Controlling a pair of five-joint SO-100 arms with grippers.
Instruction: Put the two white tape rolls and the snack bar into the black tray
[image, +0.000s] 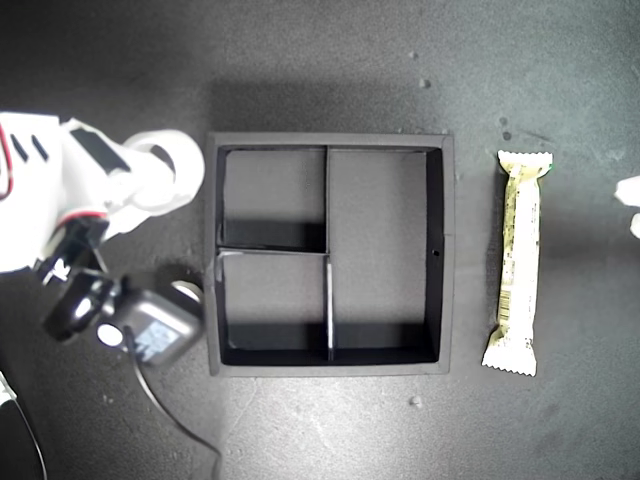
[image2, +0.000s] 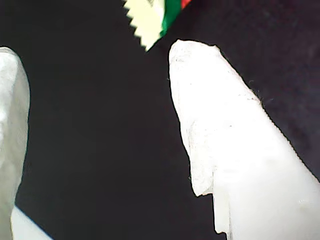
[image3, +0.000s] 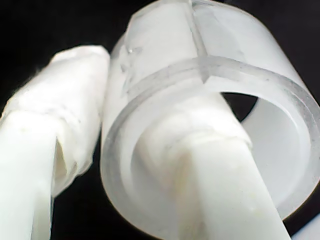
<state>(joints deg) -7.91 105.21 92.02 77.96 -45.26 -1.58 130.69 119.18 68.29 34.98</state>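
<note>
My second claw (image3: 135, 150) grips a white tape roll (image3: 210, 100) beside the black tray's (image: 330, 364) outer wall. My first claw (image2: 100, 125) gapes wide near the snack bar (image: 518, 262), which lies on the desk (image: 300, 60).

You've got a matte black tray (image: 330, 145) on a dark charcoal table (image: 300, 60) with a few pale specks. The snack bar (image: 519, 262) is pale cream-yellow with faint greenish print; just ahead of my first gripper (image2: 100, 130) its zigzag end (image2: 145, 20) shows cream, then a green and a red stripe. The tape roll (image3: 215, 90) around one finger of my second gripper (image3: 130, 150) is milky, translucent white. Both grippers' fingers are white too.
</note>
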